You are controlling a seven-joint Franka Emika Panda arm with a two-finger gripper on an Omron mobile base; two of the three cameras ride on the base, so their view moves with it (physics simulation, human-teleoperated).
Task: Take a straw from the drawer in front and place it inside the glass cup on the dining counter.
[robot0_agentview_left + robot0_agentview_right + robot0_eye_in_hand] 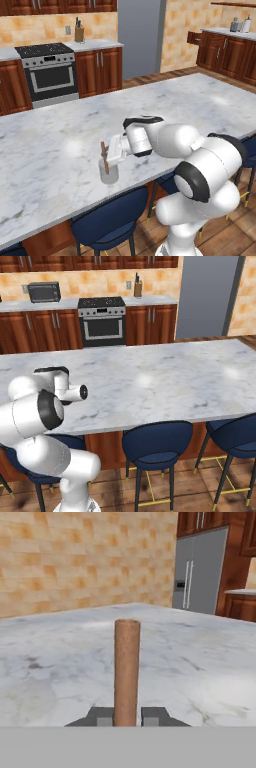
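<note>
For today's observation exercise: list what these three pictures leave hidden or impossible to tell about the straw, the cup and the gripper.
- Left base view: the straw's lower end blurs inside the glass cup, so its depth is unclear.
- Left base view: the gripper fingers are too small to separate from the straw.
- Hand view: the grey band cuts off the straw below the fingertips.
- Right base view: the arm covers the cup.

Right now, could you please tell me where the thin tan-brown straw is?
The thin tan-brown straw stands upright between the gripper's fingers, its lower end in the clear glass cup near the marble dining counter's front edge.
</note>
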